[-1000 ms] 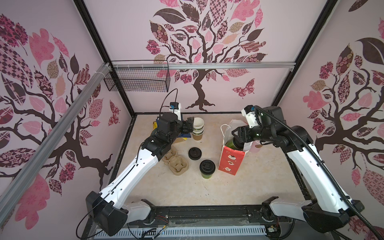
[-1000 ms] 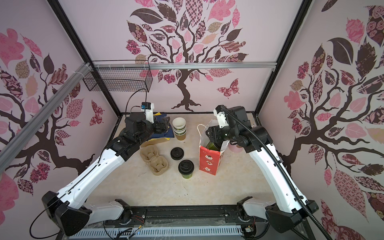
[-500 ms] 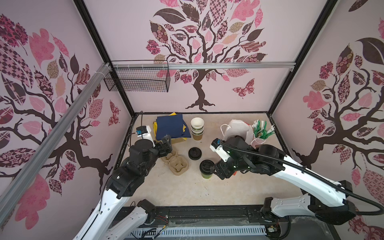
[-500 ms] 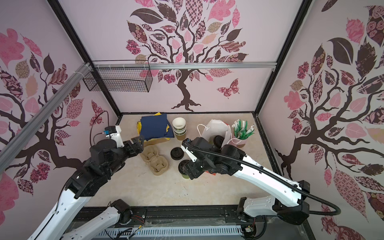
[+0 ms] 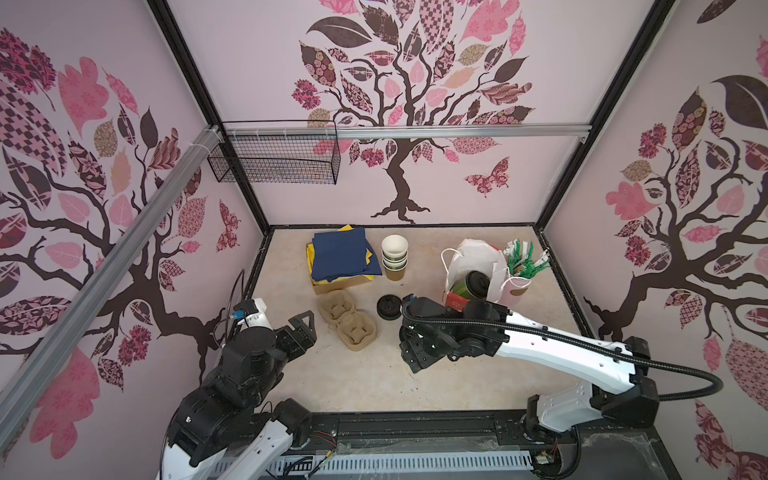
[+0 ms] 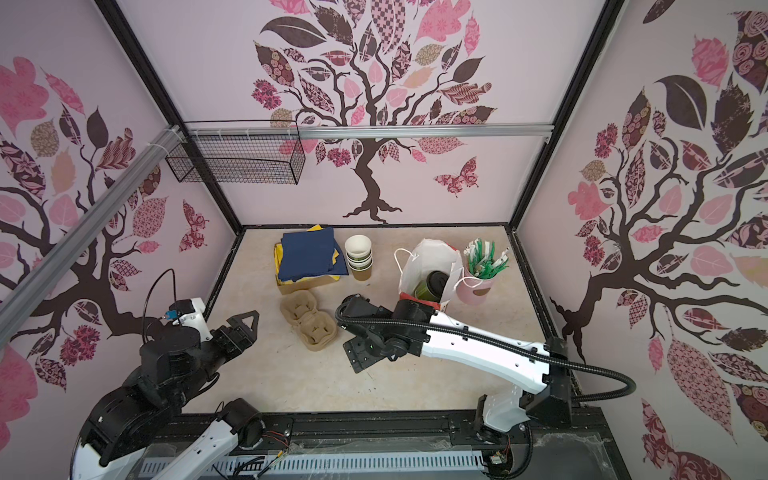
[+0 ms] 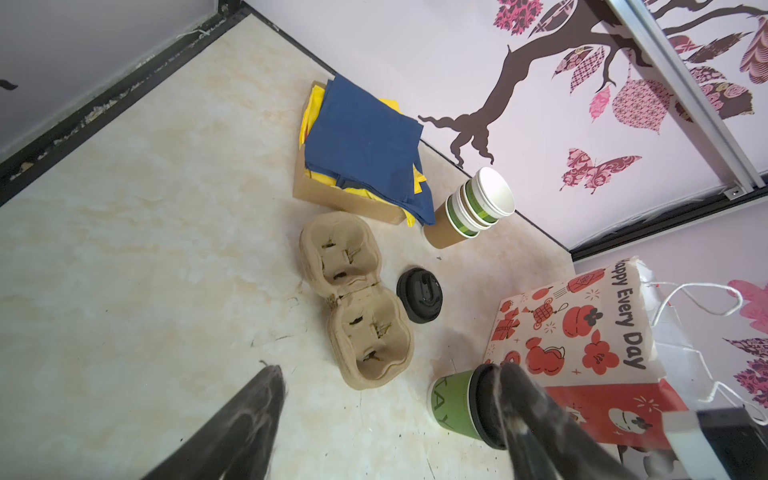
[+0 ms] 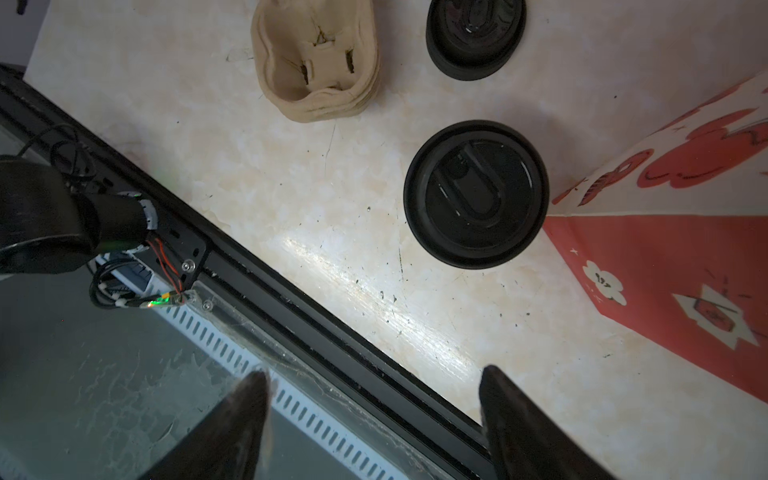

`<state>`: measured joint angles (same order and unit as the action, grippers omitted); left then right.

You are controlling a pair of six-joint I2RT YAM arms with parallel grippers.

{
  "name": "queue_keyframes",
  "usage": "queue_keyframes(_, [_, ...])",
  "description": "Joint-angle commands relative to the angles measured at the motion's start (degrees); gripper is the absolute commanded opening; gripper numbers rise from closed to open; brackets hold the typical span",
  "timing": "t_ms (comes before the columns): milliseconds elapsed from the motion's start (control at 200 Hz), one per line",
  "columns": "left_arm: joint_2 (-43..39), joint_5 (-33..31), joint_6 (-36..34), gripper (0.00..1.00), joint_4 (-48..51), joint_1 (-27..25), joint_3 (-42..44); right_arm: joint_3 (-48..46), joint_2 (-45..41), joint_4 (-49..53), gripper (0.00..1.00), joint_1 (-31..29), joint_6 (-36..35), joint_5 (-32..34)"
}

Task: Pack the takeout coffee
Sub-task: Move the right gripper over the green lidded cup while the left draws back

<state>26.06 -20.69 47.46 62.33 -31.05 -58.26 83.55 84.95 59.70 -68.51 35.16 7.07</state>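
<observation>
A green cup (image 5: 460,286) with a lid is being seen tilted inside the paper bag (image 5: 473,257). A second green cup (image 7: 453,399) is being seen upright on the table (image 5: 374,386), just beside the bag. The left gripper (image 7: 386,370) and the right gripper (image 8: 374,374) are being held wide and empty.

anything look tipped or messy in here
The lidded green cup inside the paper bag looks tilted. It leans sideways instead of standing upright like the other green cup, which is on the table beside the bag. The navy napkins sit skewed, overhanging their cardboard box. No spill is visible.
</observation>
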Motion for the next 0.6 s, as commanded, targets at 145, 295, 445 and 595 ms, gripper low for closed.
queue_keyframes(145, [-2.0,2.0,0.9,0.84,5.3,0.2,0.5,6.0,8.8,9.5,1.0,0.9,15.7,12.9])
queue_keyframes(295, [-1.6,2.9,0.0,0.84,4.7,0.1,0.2,8.4,12.5,9.7,1.0,3.9,19.0,12.6])
queue_keyframes(445, [-0.8,3.2,-0.4,0.84,4.1,0.2,0.1,6.8,13.8,5.2,0.99,7.2,21.2,10.3])
queue_keyframes(595, [0.0,3.2,-1.3,0.84,3.6,0.2,-0.1,6.7,15.5,3.5,0.95,8.9,21.5,9.0])
